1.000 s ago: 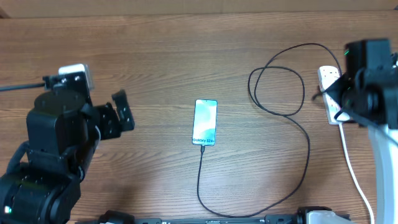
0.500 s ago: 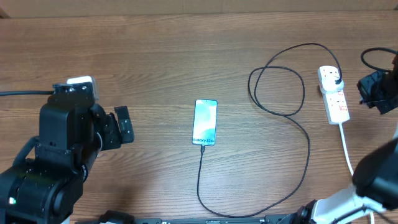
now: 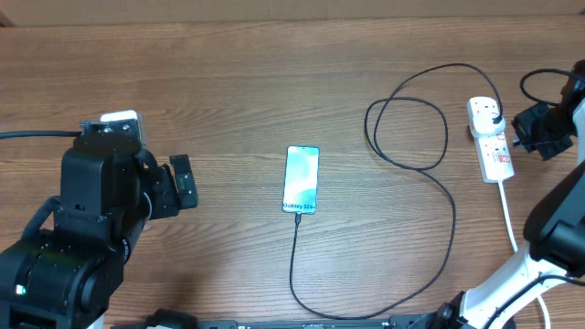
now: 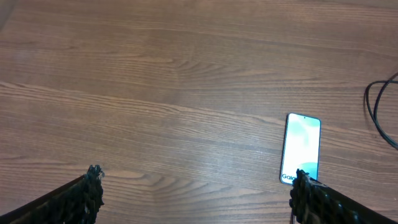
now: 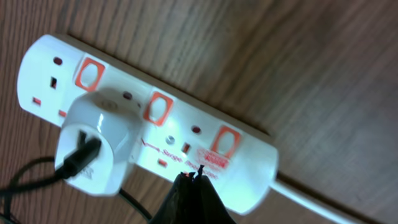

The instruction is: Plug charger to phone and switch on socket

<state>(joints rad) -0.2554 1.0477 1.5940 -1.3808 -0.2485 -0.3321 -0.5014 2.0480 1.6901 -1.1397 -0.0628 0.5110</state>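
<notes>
1. Looks like the last step, the switching. Touching the lower edge of the phone (image 3: 302, 179): the tip of the charger (image 3: 292, 256); fully seated or not, cannot tell. Far right of the phone: the socket (image 3: 494, 146), with a white adaptor (image 5: 96, 146) in it and the black cable plugged into that.
2. Farther right of the phone than the socket, just beside it: the right pincer (image 5: 198, 182), closed tip to tip, holding nothing. In its wrist view, aimed at the socket's long edge near the switch closest to the cord (image 3: 510, 228). Height above the socket not possible to tell.
3. Left of the phone, well apart: the left pincer (image 4: 196, 177), wide open and empty.
4. Next, probably: a press with the closed tips on one of the three red switches (image 5: 160, 107). Seems to call first for a shift along the socket toward the adaptor, since the right switch is likely one beside it. On or off now, cannot tell.
5. Left of the phone, bare desk (image 3: 228, 82) with much room. Right of the phone, cable loops, and the cord running toward the near side. No desk edge visible beyond the socket. Better to press straight down, as a light socket may slide.
</notes>
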